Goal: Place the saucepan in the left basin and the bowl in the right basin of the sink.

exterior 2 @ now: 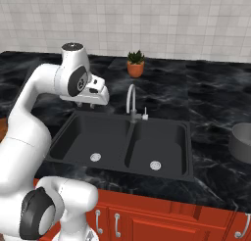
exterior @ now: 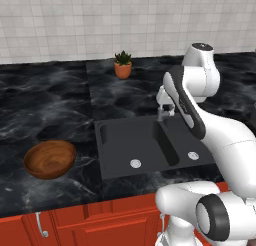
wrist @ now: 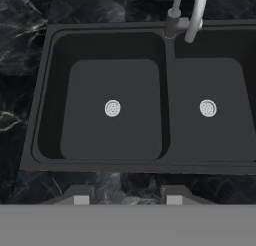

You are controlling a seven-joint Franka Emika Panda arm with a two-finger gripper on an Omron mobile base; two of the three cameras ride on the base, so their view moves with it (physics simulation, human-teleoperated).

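Black sink (wrist: pixel 45 90) empty; claw (wrist: pixel 125 197) hovers above it, parted, grasping nothing. Best reach first to the saucepan (exterior 2: pixel 242 142) on the right worktop (exterior 2: pixel 215 108), gripping its rim squarely.

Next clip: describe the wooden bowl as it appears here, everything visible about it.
The round reddish-brown wooden bowl shows darker grain lines across a smooth hollow interior and a thin rim. It sits upright, slightly tipped toward the camera, on the black marbled countertop to the left of the matte-black double sink, near the counter's front edge. It looks empty, and nothing but the counter touches it. It is not in either basin.
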